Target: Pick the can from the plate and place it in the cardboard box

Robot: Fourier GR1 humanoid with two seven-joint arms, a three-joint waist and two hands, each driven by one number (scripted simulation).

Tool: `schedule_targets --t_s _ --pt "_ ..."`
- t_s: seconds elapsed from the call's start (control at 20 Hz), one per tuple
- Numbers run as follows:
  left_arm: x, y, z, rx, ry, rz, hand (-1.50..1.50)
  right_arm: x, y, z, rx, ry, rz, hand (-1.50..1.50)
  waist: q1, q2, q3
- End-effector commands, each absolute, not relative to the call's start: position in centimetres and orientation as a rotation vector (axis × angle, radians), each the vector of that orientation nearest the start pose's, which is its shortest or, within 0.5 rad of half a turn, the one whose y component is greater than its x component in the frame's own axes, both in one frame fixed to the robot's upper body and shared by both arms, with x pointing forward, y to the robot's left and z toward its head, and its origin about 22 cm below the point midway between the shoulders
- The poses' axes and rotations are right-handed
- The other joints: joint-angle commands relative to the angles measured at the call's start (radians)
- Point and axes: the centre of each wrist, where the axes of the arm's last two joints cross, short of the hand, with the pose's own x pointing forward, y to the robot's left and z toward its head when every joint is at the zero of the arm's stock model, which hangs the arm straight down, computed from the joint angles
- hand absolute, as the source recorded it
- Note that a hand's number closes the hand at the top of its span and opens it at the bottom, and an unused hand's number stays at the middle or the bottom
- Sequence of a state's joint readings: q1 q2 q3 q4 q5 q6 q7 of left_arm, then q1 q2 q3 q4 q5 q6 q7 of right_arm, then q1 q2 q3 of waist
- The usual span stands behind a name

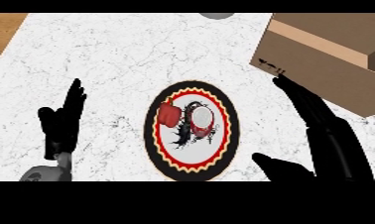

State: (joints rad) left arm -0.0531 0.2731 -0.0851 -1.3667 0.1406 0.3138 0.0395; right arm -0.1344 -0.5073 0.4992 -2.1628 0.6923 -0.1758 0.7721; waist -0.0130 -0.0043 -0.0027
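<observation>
The counter (117,54), white marble, fills the frame. The cardboard box (322,54) sits at the upper right. Centre-low lies the plate (192,166), black-rimmed with a zigzag band. The right hand (322,129) stretches from lower right toward the box, fingers straight, thumb splayed, holding nothing; the left hand (62,119) rests open at left, fingers up. The can (192,119), red and white, lies on its side on the plate. It looks light, stiff and smooth, likely to roll, so grasp it across the round body.
</observation>
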Motion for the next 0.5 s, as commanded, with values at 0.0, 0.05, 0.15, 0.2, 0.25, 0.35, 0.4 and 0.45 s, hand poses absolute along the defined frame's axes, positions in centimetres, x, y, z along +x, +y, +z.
schedule_targets --t_s 0.0,0.05,0.15,0.2,0.25,0.35,0.4,0.45 --pt "25.3 28.8 -3.1 0.314 -1.377 0.059 0.00 18.4 -16.2 17.8 -0.822 -1.480 0.755 -1.50 0.015 0.004 0.000" --pt "25.0 28.8 -2.9 0.304 -1.372 0.061 0.00 18.1 -15.7 17.8 -0.821 -1.435 0.774 -1.50 0.017 0.003 0.000" --pt "26.4 27.1 -2.2 0.301 -1.383 0.064 0.00 18.4 -14.0 18.6 -0.806 -1.386 0.865 -1.50 0.020 0.004 -0.001" --pt "26.1 27.3 -1.6 0.293 -1.371 0.049 0.00 18.7 -14.5 18.4 -0.812 -1.347 0.874 -1.50 0.019 0.003 0.001" --pt "26.6 26.4 -2.0 0.290 -1.389 0.050 0.00 19.8 -13.0 18.3 -0.811 -1.324 0.894 -1.50 0.023 0.005 0.000" --pt "27.3 26.2 -2.4 0.312 -1.389 0.068 0.00 19.1 -11.4 19.2 -0.789 -1.299 0.927 -1.50 0.017 0.004 0.000" --pt "26.3 27.5 -2.3 0.294 -1.386 0.057 0.00 19.3 -11.4 19.7 -0.796 -1.265 0.928 -1.50 0.022 0.002 0.000" --pt "26.4 28.1 -2.6 0.315 -1.381 0.057 0.00 20.2 -10.8 18.6 -0.786 -1.258 0.940 -1.50 0.020 0.004 0.001"
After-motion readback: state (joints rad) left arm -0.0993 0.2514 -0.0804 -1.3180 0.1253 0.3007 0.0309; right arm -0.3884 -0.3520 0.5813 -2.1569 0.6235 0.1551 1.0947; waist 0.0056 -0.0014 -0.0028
